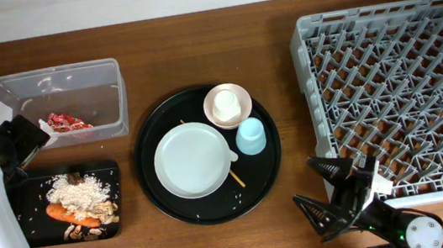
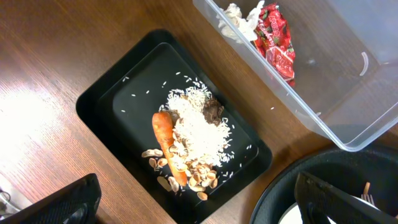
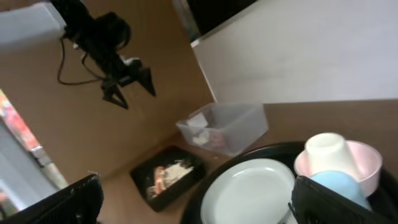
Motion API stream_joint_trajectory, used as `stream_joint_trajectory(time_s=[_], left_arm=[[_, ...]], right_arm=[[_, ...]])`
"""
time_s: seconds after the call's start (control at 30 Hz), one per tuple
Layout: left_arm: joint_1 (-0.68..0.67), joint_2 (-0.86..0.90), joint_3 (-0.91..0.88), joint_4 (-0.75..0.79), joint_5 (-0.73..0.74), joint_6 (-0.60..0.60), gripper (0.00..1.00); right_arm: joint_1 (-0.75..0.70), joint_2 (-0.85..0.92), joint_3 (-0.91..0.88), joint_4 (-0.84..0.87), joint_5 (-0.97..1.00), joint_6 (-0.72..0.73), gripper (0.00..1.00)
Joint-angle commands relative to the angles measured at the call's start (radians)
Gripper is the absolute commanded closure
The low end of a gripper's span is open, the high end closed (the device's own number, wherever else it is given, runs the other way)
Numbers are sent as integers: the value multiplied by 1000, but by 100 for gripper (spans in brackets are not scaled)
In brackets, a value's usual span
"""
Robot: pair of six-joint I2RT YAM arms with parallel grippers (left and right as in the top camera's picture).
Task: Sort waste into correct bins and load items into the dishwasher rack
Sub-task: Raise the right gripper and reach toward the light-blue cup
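The shallow black tray (image 1: 36, 231) (image 2: 99, 106) holds white rice (image 1: 81, 190) (image 2: 199, 127), an orange carrot (image 1: 67, 212) (image 2: 165, 140) and brownish bits (image 2: 186, 177). Inside the clear tub (image 1: 106, 79) (image 2: 336, 93) lie the red wrapper (image 1: 67, 122) (image 2: 277, 37) and a crumpled white paper (image 2: 239, 18). The pale plate (image 1: 194, 159) (image 3: 249, 190), pink bowl (image 1: 242, 115) (image 3: 367, 162) with the white cup (image 1: 225, 104) (image 3: 326, 152) in it, the blue cup (image 1: 250, 136) and a chopstick (image 1: 237, 178) rest on the round black tray (image 1: 270, 177). My left gripper (image 1: 11, 137) (image 2: 199, 211) hangs open and empty between tub and black tray. Right gripper (image 1: 318, 190) (image 3: 199, 208) is open by the rack's (image 1: 404, 93) near-left corner.
The grey rack fills the right side of the table. The tub and black tray sit close together at the left, with the round tray between them and the rack. A wall runs along the table's far edge.
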Motion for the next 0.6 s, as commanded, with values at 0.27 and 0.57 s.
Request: stream_joint_trajectory(time_s=[0.27, 0.57], left_arm=[[4, -2, 8, -1, -7, -13, 1], [4, -2, 8, -1, -7, -13, 1]], right_arm=[[-6, 310, 404, -16, 22, -96, 2], [91, 955, 990, -602, 210, -522, 2]])
